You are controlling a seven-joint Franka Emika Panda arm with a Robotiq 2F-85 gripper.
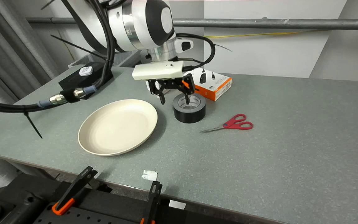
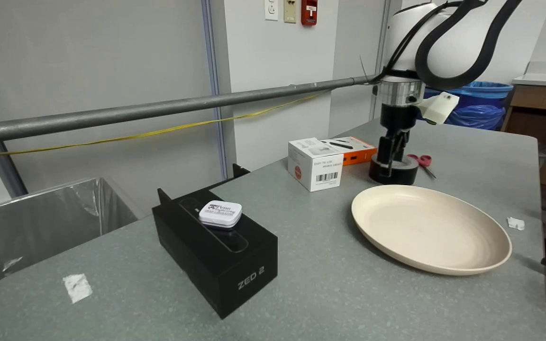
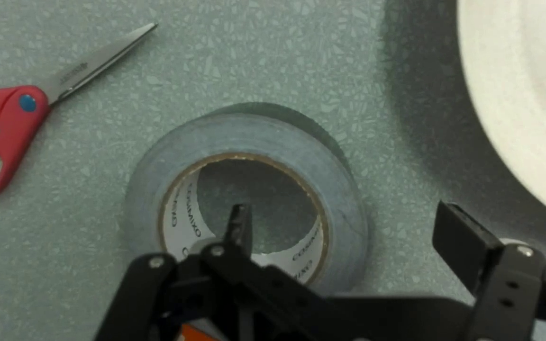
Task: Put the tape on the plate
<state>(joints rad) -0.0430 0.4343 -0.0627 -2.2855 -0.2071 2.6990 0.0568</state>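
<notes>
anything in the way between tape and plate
Nothing visible lies between the tape and the plate; only one finger of the open gripper hangs over that gap. The scissors lie on the tape's other side.

That black roll of tape (image 1: 190, 117) is pretty chunky, grayish up top with lettering inside its white core, lying flat, hole facing up. The big cream-white plate (image 1: 117, 127), round and shallow with a raised rim, sits face up just beside it, slight gap between them.
</notes>
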